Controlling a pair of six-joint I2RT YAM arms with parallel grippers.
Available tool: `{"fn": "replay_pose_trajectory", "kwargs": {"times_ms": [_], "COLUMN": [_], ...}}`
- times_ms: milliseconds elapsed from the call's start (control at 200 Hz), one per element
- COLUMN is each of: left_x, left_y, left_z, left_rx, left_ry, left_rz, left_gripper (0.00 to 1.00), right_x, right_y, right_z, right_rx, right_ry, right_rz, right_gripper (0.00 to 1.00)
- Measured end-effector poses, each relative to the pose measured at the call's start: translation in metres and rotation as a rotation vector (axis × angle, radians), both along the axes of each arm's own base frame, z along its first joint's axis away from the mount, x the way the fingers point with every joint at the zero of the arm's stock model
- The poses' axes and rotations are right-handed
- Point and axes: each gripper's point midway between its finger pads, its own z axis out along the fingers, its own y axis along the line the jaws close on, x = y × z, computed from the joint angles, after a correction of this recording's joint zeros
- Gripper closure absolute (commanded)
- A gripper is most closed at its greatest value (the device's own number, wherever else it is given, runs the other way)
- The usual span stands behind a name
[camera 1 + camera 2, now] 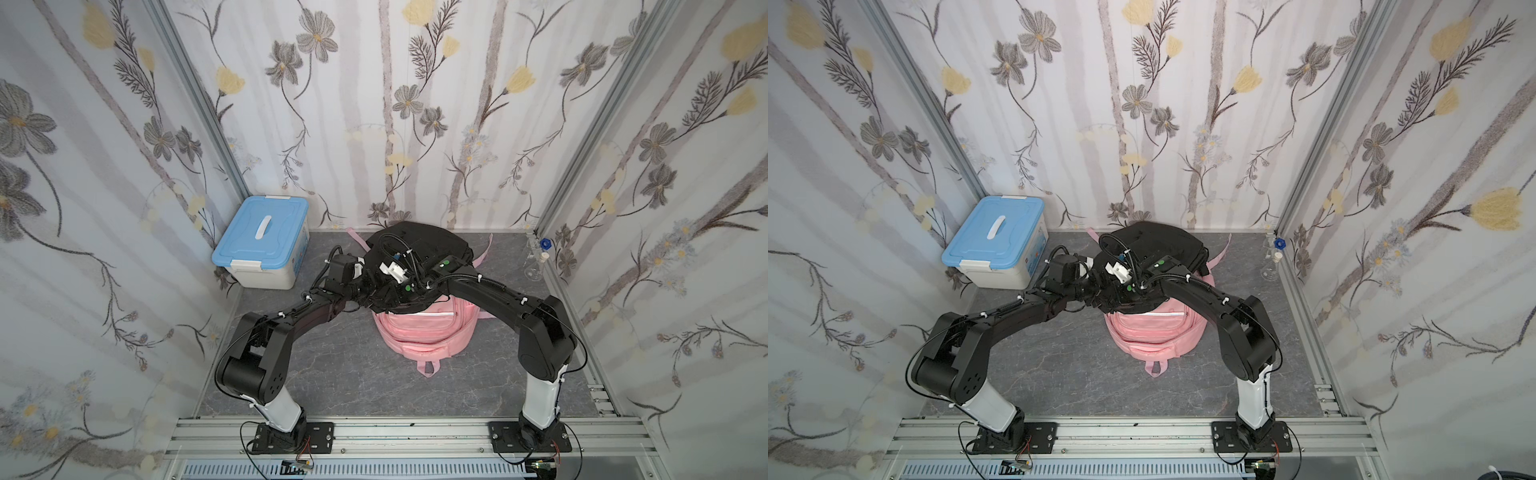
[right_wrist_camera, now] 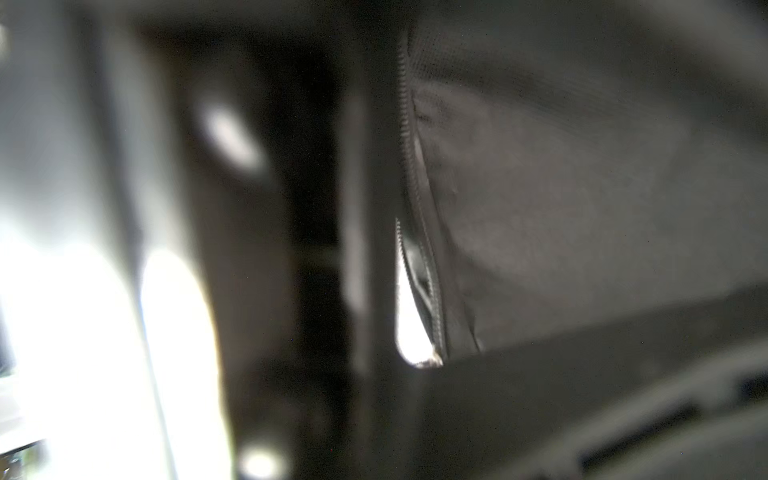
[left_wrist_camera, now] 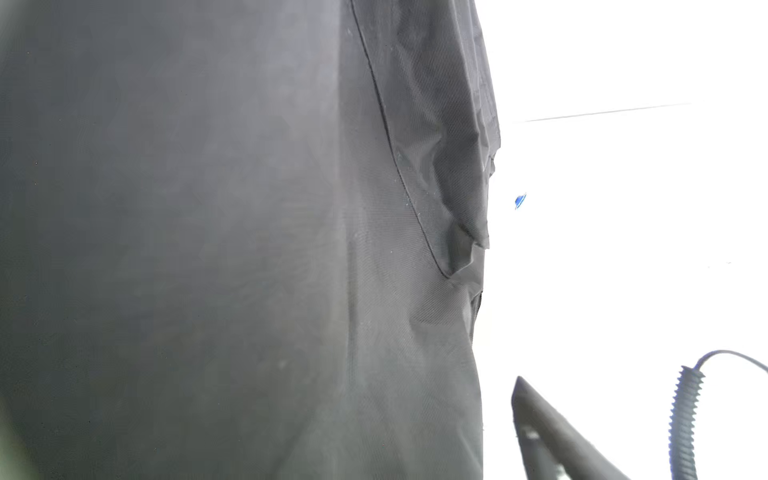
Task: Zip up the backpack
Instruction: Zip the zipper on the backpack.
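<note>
while the pink backpack (image 1: 424, 332) lies mid-table (image 1: 332, 374) with its black flap (image 1: 419, 241) raised, the work is at the open zipper (image 2: 422, 232). right gripper (image 1: 397, 293) is closed, on what i cannot tell; left gripper (image 1: 370, 291) is wide open. next, i think: hold the cloth tight and draw the slider along

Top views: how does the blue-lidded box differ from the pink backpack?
The blue-lidded box is rigid with its lid on; the pink backpack is soft fabric. The box stands in the far left corner, apart from the left arm and right arm; the backpack lies mid-table, partly under them and black fabric. Both rest on the grey table.
</note>
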Motion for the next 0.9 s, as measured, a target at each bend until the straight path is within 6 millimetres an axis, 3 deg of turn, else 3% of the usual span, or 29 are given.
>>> {"fn": "replay_pose_trajectory", "kwargs": {"times_ms": [125, 550, 899], "left_x": [0.003, 0.02, 0.032], "left_y": [0.002, 0.008, 0.001], "left_z": [0.002, -0.006, -0.009], "left_rx": [-0.008, -0.025, -0.083], "left_ry": [-0.01, -0.013, -0.028], "left_rz": [0.004, 0.014, -0.004], "left_gripper": [0.1, 0.13, 0.6], "right_x": [-0.007, -0.01, -0.012], "right_y": [-0.013, -0.092, -0.11], "right_z": [-0.003, -0.008, -0.012], "right_rx": [-0.002, -0.054, -0.08], "right_ry": [0.021, 0.07, 0.078], "right_rz": [0.004, -0.107, -0.136], "right_gripper": [1.0, 1.0, 1.0]}}
